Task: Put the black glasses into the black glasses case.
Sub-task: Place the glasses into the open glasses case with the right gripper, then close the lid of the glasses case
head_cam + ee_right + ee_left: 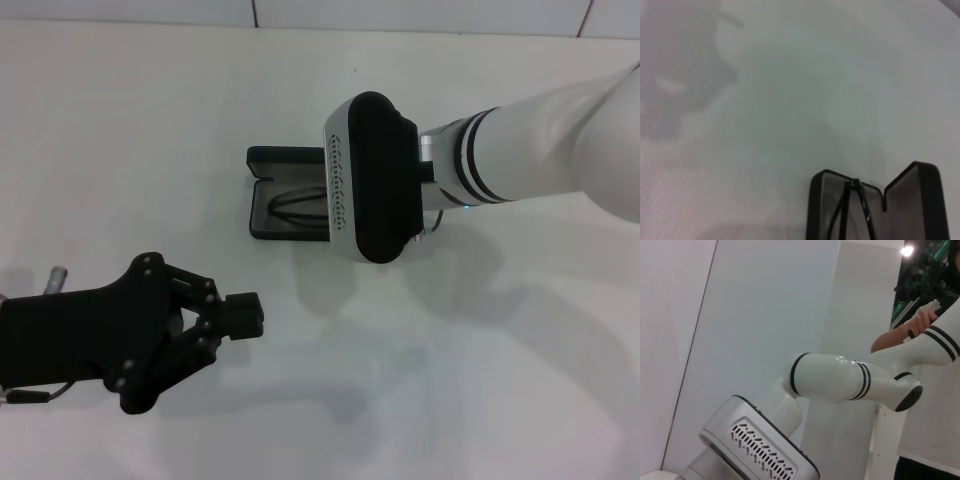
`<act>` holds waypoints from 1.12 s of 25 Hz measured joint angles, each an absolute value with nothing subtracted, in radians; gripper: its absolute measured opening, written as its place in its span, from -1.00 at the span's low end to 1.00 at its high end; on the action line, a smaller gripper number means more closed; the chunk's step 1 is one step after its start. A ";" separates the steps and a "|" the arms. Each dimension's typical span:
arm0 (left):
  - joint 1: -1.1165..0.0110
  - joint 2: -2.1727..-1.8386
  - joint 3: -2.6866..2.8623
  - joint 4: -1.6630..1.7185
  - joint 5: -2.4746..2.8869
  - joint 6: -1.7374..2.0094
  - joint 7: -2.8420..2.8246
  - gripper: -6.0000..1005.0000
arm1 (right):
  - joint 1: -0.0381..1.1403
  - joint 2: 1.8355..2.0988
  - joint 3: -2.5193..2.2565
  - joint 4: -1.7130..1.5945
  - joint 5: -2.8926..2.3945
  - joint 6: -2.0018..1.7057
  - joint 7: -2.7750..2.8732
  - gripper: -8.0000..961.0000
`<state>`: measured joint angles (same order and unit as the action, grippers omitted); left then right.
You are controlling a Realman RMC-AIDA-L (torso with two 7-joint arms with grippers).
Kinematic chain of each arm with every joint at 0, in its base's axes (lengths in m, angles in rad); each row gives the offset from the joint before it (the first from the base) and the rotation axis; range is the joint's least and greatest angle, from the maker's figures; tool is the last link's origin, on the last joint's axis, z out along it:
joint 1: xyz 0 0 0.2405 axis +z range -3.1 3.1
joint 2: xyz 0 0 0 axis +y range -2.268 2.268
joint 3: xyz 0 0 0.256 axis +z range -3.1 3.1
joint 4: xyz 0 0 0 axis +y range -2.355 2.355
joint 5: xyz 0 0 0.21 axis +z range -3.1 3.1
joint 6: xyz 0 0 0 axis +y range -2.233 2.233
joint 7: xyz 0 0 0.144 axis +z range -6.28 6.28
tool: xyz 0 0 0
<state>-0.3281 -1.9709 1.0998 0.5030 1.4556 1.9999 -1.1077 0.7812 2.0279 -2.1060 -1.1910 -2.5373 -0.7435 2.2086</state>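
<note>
The black glasses case [262, 215] lies open at the table's middle, with its lid [285, 158] on the far side. The black glasses [292, 207] lie folded inside its grey-lined base. The right wrist view shows the open case [922, 200] with the glasses' temple arms [844, 212] in it. My right gripper is hidden under its wrist housing [370, 180], which hovers over the right end of the case. My left gripper [240, 314] is shut and empty, raised at the near left, well apart from the case.
The white table [480, 380] spreads around the case. A small grey cylinder [55, 278] pokes out beside my left arm. The left wrist view shows my right arm [830, 377] and a person's hand [920, 322] behind it.
</note>
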 joint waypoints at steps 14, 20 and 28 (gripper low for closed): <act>-0.332 -1.971 1.100 0.502 1.456 1.995 -1.107 -0.89 | 0.783 2.028 -2.106 -1.180 -2.541 -0.733 2.209 -0.69; -0.333 -1.971 1.099 0.502 1.453 1.993 -1.107 -0.89 | 0.731 2.028 -2.104 -1.240 -2.534 -0.740 2.209 -0.66; -0.340 -1.968 0.974 0.509 1.457 1.984 -1.128 -0.89 | 0.474 2.026 -1.997 -1.564 -2.412 -0.840 2.202 -0.64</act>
